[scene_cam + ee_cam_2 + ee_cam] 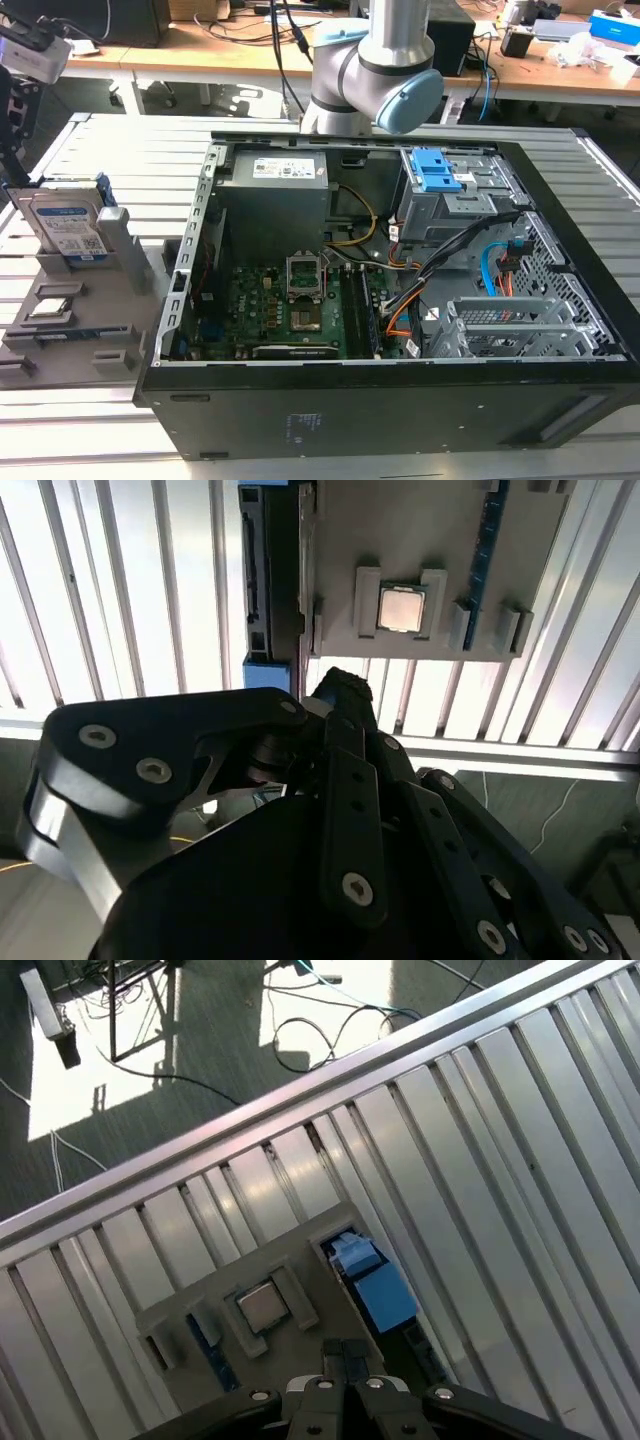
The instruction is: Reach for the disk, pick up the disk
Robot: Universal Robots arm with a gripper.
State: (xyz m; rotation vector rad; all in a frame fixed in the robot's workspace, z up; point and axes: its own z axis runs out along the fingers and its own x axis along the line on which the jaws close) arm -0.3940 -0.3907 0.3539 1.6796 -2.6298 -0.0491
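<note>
Exterior view shows the disk (pixel 68 228) silver, blue-framed, standing upright.

At the exterior view's left I see open air above the upright disk (pixel 65 225) — only the gripper at its top left corner. A grey post (pixel 113 235) stands just beside it, and the computer case (pixel 190 262) walls off the far side — tight there.

disk (pixel 264 580) cut by the edge in the second wrist view; claw (pixel 344 1352) body cropped, first wrist view
</note>
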